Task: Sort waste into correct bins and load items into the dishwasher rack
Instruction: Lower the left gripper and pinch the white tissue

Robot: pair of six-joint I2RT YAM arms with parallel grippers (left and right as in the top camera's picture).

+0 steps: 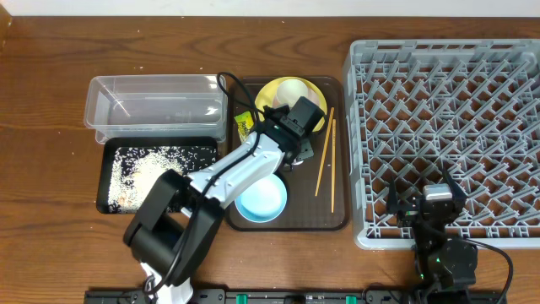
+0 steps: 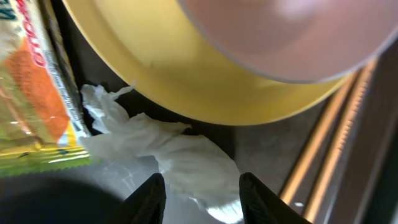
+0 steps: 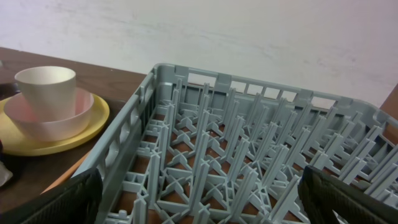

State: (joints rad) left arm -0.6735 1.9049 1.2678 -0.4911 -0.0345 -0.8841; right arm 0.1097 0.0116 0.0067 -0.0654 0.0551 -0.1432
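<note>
My left gripper (image 2: 202,180) is low over the dark brown serving tray (image 1: 337,215), its fingers part open astride the crumpled white paper wad (image 2: 180,155), which lies just below the yellow plate (image 2: 205,93). The snack wrapper (image 2: 31,106) lies to the left of the wad. A white-pink cup (image 3: 45,90) stands on the plate. The light blue bowl (image 1: 260,200) and the chopsticks (image 1: 325,152) are on the same tray. My right gripper (image 3: 199,199) hangs open over the front edge of the grey dishwasher rack (image 1: 447,127), holding nothing.
The clear tub (image 1: 156,105) stands at the back left. In front of it is the black tray (image 1: 108,181), strewn with white rice grains. The left arm (image 1: 228,173) crosses the brown tray's left edge. A white wall rises behind the rack.
</note>
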